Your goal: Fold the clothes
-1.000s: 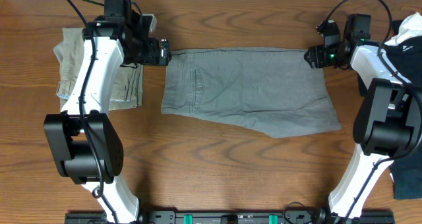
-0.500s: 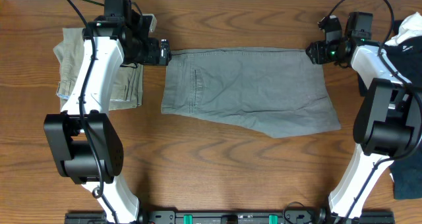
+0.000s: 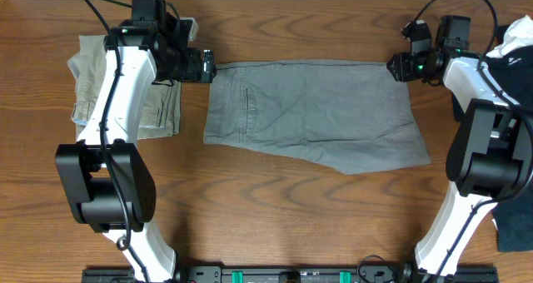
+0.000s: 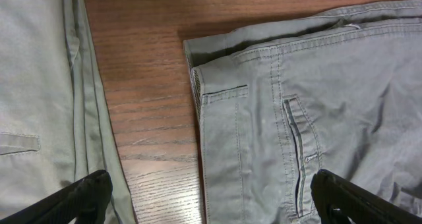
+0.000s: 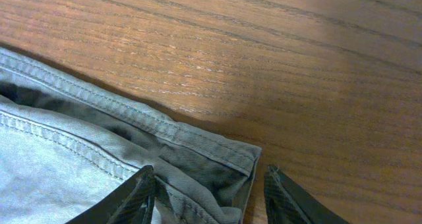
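Note:
The grey shorts (image 3: pixel 312 112) lie flat and wrinkled in the middle of the wooden table, waistband to the left. My left gripper (image 3: pixel 208 67) is open at their far left corner. In the left wrist view its fingers (image 4: pixel 211 204) spread wide over the waistband corner and stitched pocket (image 4: pixel 290 145). My right gripper (image 3: pixel 393 68) is open at the far right corner. In the right wrist view its fingers (image 5: pixel 211 197) straddle the stitched hem corner (image 5: pixel 217 161) without closing on it.
Folded khaki-beige trousers (image 3: pixel 125 91) lie at the left beside the left arm, and show in the left wrist view (image 4: pixel 39 99). A black garment with a white label (image 3: pixel 516 46) sits at the right edge. Dark cloth (image 3: pixel 516 225) lies at the lower right.
My right gripper has shifted slightly toward the far edge at the shorts' corner. The left arm and the shorts have not moved.

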You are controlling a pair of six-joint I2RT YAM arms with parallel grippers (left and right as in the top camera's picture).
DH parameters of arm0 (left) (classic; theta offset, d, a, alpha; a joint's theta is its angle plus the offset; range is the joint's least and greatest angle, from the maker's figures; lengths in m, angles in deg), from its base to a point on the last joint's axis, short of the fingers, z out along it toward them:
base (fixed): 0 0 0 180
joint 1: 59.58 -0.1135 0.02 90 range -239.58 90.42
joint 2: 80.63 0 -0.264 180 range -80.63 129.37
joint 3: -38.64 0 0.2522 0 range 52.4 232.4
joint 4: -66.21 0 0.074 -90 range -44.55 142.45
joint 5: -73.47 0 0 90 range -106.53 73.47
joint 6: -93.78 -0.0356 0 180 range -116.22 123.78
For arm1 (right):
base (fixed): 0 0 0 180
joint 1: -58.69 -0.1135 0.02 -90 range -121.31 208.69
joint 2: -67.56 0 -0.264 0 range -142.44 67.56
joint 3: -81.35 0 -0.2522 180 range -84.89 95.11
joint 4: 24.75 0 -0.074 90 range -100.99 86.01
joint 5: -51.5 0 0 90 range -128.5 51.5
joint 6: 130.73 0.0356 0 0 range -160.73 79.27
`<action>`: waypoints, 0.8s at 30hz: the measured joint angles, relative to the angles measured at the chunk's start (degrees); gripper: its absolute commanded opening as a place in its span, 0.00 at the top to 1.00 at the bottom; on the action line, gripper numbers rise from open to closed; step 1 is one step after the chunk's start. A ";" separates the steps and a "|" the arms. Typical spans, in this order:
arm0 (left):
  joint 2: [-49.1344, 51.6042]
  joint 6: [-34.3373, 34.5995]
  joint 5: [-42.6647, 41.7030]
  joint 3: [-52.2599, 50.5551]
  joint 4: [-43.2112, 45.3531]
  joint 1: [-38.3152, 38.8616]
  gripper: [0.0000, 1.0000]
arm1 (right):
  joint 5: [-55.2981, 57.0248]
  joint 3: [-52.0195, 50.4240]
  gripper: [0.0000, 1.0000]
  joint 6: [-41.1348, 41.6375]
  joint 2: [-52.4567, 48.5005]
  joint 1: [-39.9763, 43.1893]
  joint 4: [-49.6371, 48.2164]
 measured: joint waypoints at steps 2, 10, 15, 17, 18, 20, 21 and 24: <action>0.00 0.00 0.00 0.02 0.00 0.00 0.02 | -0.07 0.00 0.49 0.00 0.00 0.00 0.00; 0.00 0.00 0.00 0.00 0.00 0.00 0.02 | -0.90 -0.57 0.64 0.07 0.00 0.00 0.31; 0.00 0.00 0.00 0.02 0.00 0.00 0.02 | -1.18 -1.05 0.68 0.20 -0.02 0.00 0.31; 0.00 0.00 0.00 0.00 0.00 0.00 0.02 | -1.31 -1.11 0.78 0.04 -0.07 0.00 0.22; 0.00 0.00 0.00 0.00 0.00 0.00 0.02 | -1.33 -1.11 0.86 0.02 -0.09 0.00 0.17; 0.00 0.00 -0.02 0.02 0.00 0.00 0.02 | -1.51 -1.14 0.99 0.04 -0.20 0.00 -0.13; 0.00 0.00 0.00 0.00 0.02 0.00 0.02 | -1.70 -1.16 0.99 0.37 -0.28 0.00 -0.17; 0.00 0.00 0.00 0.00 0.02 0.00 0.02 | -1.70 -1.22 0.99 0.37 -0.50 0.00 -0.31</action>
